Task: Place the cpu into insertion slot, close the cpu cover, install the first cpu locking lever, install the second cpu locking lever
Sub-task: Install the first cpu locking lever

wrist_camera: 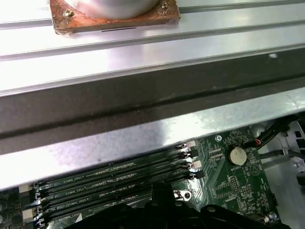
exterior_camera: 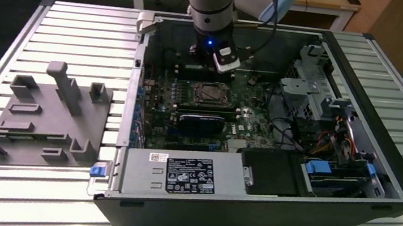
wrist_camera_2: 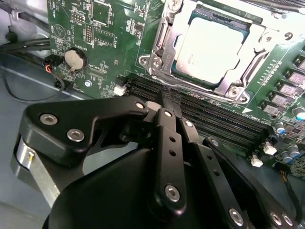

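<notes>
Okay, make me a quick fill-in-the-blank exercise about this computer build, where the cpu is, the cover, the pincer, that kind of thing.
1. The cpu sits in the insertion slot on a circuit board coloured ____.
2. The cpu cover lies ____ over the chip.
3. The pincer has its fingertips pressed ____.
4. In the second wrist view, the fingertips hover over the long black ____ slots.

Missing words: green; closed; together; memory

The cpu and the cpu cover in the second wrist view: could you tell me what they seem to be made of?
The cpu: its top looks like metal with a pale, matte, brushed finish; it reflects light softly and evenly. The cpu cover: apparently bare stamped sheet metal, silvery and shinier, with bright glints along its bent edges and screw heads at the corners. Either could be plated; the look leaves that open.
</notes>
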Controlling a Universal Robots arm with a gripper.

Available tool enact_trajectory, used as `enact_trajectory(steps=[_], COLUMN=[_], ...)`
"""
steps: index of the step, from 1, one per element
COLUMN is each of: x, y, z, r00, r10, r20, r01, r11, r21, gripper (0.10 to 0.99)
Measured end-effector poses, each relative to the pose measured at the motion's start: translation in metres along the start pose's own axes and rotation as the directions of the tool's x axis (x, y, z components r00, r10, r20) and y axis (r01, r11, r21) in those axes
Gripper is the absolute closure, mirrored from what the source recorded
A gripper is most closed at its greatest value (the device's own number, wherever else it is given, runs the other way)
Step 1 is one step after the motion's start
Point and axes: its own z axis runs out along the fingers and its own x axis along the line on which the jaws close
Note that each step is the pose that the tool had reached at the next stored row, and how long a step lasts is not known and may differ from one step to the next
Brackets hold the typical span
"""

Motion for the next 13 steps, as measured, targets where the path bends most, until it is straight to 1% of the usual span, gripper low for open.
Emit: enact_trajectory(steps=[3, 4, 5, 7, 9, 11, 13], x=[0.0, 0.0001, 0.0, -0.0001, -0.0003, -0.0005, -0.0006], y=[0.0, 0.0, 0.0, 0.0, 0.0001, 0.0002, 0.0002], z=[0.0, 0.0001, 0.0002, 0.0004, 0.0006, 0.0007, 0.0006], r00=[1.0, 1.0, 1.0, 1.0, 0.9999, 0.9997, 0.9995], r10=[-0.001, -0.002, -0.004, -0.01, -0.016, -0.023, -0.031], r20=[0.0007, 0.0018, 0.0023, 0.0018, 0.0016, 0.0049, 0.0077], r01=[0.001, 0.002, 0.004, 0.009, 0.015, 0.023, 0.03], r11=[1.0, 1.0, 0.9998, 0.9989, 0.9969, 0.9936, 0.9887], r21=[0.003, 0.009, 0.02, 0.047, 0.077, 0.111, 0.147], gripper=[0.98, 0.98, 0.98, 0.98, 0.98, 0.98, 0.98])
